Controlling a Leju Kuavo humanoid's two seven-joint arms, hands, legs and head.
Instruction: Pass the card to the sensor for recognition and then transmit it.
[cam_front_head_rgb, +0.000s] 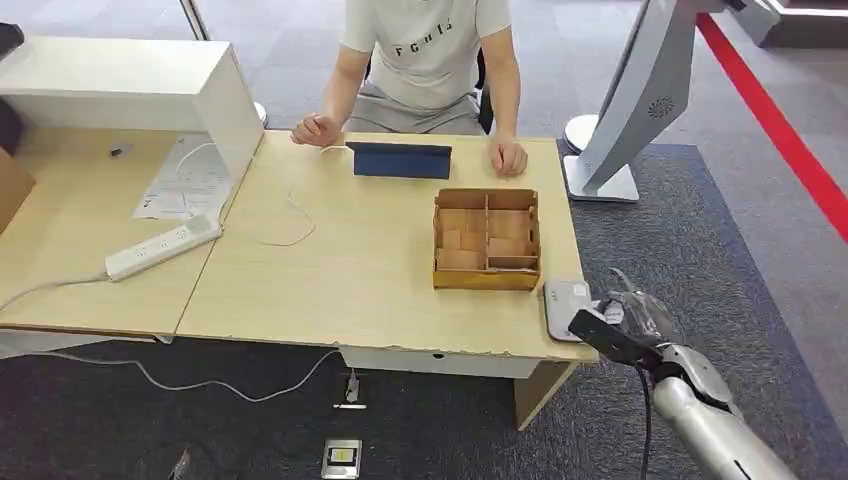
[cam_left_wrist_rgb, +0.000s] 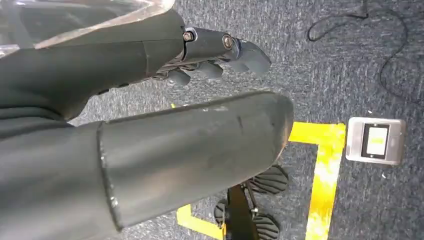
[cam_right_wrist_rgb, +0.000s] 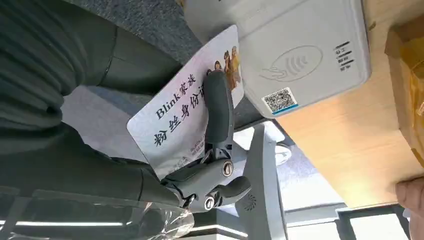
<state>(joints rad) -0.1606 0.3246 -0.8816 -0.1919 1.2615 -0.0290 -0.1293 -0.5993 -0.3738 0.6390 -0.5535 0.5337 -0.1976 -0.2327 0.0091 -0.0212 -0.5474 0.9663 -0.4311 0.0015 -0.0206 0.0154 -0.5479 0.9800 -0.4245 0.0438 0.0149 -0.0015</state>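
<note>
Card (cam_right_wrist_rgb: 182, 120) reads "Blink"; right hand (cam_right_wrist_rgb: 210, 165) holds it beside sensor (cam_right_wrist_rgb: 295, 55).

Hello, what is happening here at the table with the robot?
The robot's right hand holds a white printed card at the white sensor, which sits at the near right corner of the wooden table. The card's edge is at the sensor. The left hand hangs over the carpet, holding nothing. A person sits opposite, both hands on the table.

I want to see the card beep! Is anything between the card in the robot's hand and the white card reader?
No. In the right wrist view the card, held by the right hand, already has its corner at the white reader, nothing between them.
</note>
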